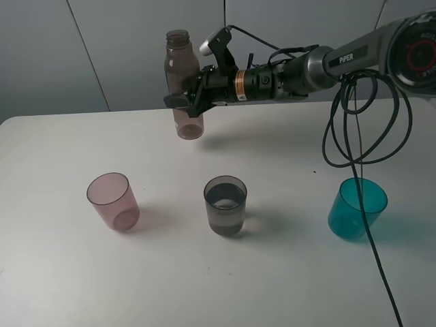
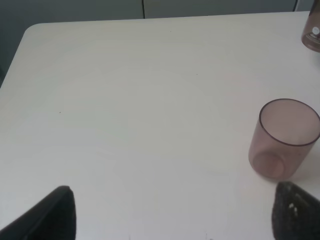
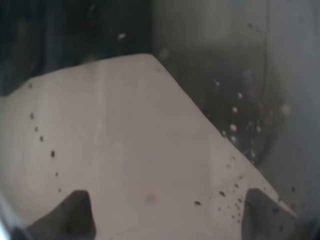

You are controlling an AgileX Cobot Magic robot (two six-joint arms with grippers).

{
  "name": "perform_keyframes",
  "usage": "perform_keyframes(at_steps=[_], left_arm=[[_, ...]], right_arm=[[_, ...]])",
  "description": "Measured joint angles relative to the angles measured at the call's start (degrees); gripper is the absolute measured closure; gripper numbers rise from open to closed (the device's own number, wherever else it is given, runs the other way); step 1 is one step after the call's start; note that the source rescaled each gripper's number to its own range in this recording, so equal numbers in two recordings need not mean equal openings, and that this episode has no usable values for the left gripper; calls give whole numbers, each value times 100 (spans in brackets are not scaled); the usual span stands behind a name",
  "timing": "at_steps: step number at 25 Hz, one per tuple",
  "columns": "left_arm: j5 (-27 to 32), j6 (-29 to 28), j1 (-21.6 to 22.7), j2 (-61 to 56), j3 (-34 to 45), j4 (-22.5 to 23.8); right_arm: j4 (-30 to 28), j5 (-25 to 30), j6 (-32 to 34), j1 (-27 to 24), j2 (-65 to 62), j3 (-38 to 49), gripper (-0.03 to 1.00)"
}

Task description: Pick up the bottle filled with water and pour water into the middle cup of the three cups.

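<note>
The smoky brown-grey bottle (image 1: pixel 182 75) stands upright, uncapped, at the back of the table (image 1: pixel 286 286), its base at or just above the surface. My right gripper (image 1: pixel 185 101) is shut on its middle from the right. The right wrist view looks through the droplet-speckled bottle wall (image 3: pixel 240 100), with the right gripper (image 3: pixel 165 220) around it. The three cups stand in a row nearer the front: pink (image 1: pixel 112 201), smoky grey middle cup (image 1: pixel 225 205) holding water, teal (image 1: pixel 357 208). My left gripper (image 2: pixel 172 220) is open and empty, near the pink cup (image 2: pixel 285 140). The bottle's base (image 2: pixel 312 32) shows far off.
Black cables (image 1: pixel 354 136) hang from the right arm and trail over the teal cup to the table's front edge. The table's left edge (image 2: pixel 15 60) and back edge are near a grey wall.
</note>
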Motion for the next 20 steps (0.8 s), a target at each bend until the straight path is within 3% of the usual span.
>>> perform_keyframes(at_steps=[6,13,20], left_arm=[[0,10,0,0,0,0],[0,10,0,0,0,0],[0,10,0,0,0,0]], right_arm=[[384,83,-11,0,3,-5,97],[951,742,-11,4,3,-5,97],[1136,690,-11,4,282,-29,97]])
